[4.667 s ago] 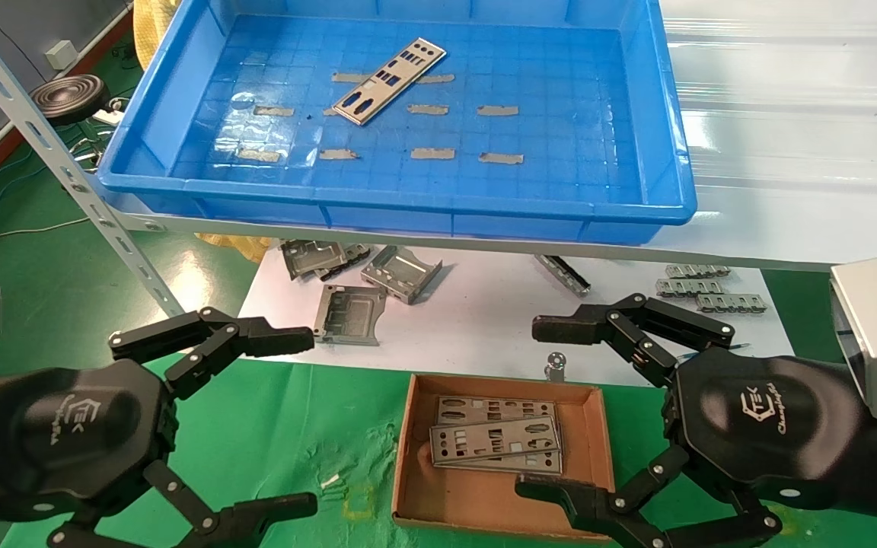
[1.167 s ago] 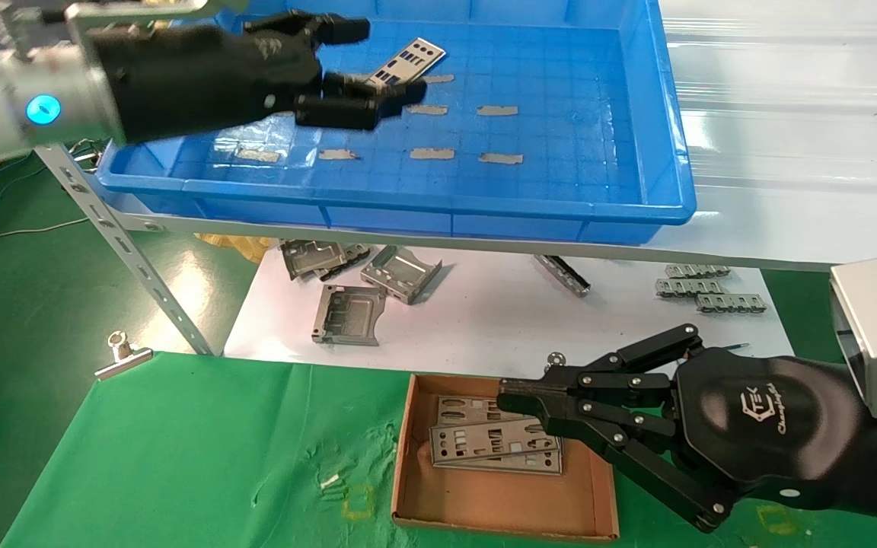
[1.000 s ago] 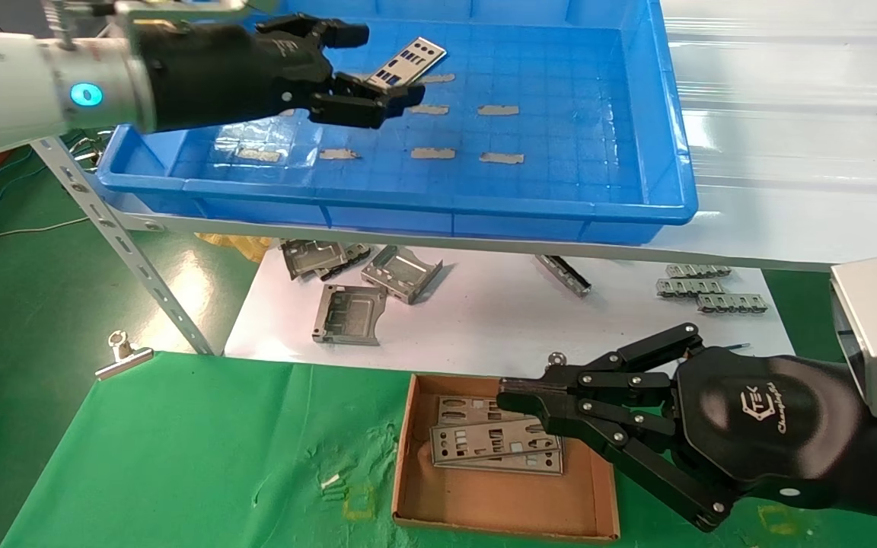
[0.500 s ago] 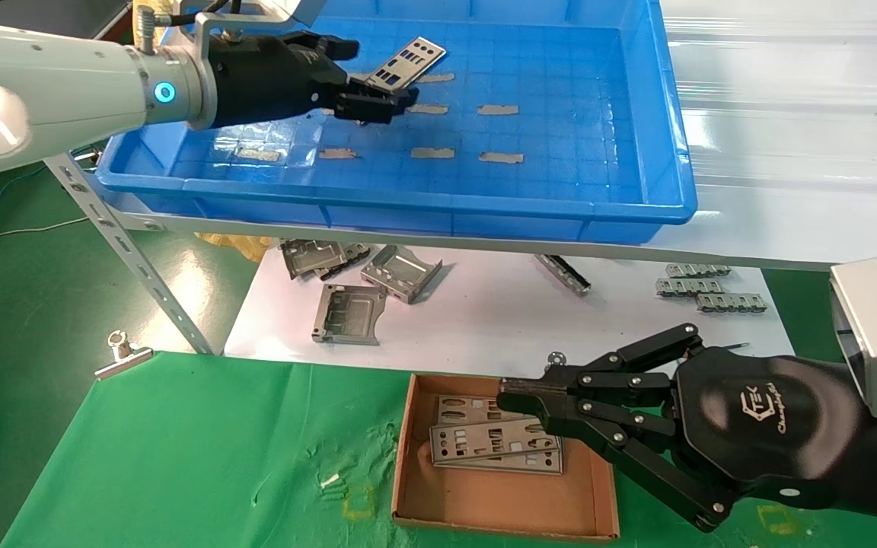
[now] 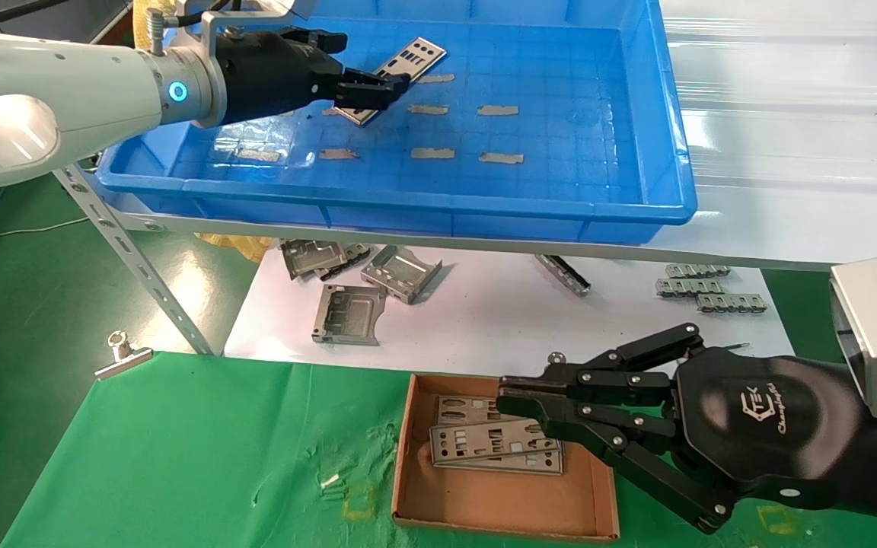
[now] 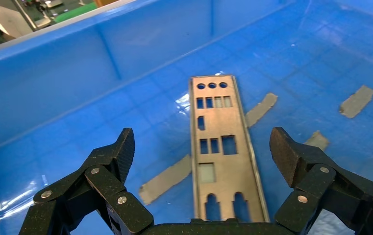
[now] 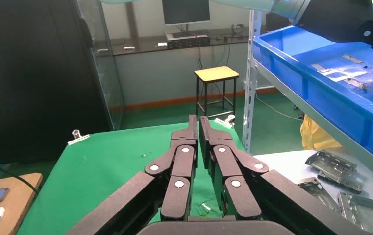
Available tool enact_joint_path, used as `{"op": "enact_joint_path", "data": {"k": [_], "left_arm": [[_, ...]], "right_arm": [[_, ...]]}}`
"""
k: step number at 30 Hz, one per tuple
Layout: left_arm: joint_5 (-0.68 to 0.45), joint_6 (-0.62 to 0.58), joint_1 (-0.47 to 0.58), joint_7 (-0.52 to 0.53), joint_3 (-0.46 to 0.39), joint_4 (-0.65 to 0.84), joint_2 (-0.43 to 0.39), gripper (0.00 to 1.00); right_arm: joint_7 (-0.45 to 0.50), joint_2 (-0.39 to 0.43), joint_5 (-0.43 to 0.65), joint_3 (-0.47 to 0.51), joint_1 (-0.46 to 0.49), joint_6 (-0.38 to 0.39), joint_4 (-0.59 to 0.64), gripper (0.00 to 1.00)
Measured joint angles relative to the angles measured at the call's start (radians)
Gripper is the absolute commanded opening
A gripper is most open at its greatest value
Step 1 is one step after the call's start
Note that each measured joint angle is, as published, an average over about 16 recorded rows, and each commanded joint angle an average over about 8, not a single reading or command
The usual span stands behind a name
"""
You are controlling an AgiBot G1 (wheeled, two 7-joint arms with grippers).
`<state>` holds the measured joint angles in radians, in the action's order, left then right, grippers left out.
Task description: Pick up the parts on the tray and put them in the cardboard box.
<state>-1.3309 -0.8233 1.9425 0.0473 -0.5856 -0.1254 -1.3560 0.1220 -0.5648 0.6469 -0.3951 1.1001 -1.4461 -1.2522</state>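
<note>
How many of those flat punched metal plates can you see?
4: one plate in the blue tray under the left hand, three stacked plates in the cardboard box; more may be hidden.

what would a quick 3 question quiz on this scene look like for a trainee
1. True or false: the left gripper is shut on the plate in the tray.
2. How many plates lie in the box? A) none B) three C) five
3. Fill in: the right gripper hangs over the ___, fingers together.

Key:
1. False: its fingers stand open either side of the plate, not gripping it.
2. B: three, overlapping.
3. Box.
</note>
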Motion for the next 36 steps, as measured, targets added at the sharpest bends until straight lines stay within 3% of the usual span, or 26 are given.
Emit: {"op": "enact_joint_path", "data": {"k": [5, 7, 12, 14, 36], "left_arm": [[0.008, -0.003, -0.005, 0.021, -0.01, -0.008, 0.0, 0.98], [0.011, -0.004, -0.007, 0.028, -0.014, -0.011, 0.0, 0.8], [0.017, -0.004, -0.011, 0.042, -0.026, -0.017, 0.0, 0.17], [0.019, -0.003, -0.014, 0.047, -0.031, -0.021, 0.0, 0.02], [0.068, 0.039, -0.039, 0.047, -0.077, -0.053, -0.001, 0.0]], "right_arm": [[0.0, 0.0, 0.0, 0.0, 0.0, 0.0, 0.0, 1.0], [0.0, 0.0, 0.0, 0.0, 0.0, 0.0, 0.0, 1.0], [0.0, 0.0, 0.0, 0.0, 0.0, 0.0, 0.0, 1.0], [0.0, 0.0, 0.0, 0.0, 0.0, 0.0, 0.0, 1.0], [0.0, 0.0, 0.0, 0.0, 0.0, 0.0, 0.0, 1.0]]}}
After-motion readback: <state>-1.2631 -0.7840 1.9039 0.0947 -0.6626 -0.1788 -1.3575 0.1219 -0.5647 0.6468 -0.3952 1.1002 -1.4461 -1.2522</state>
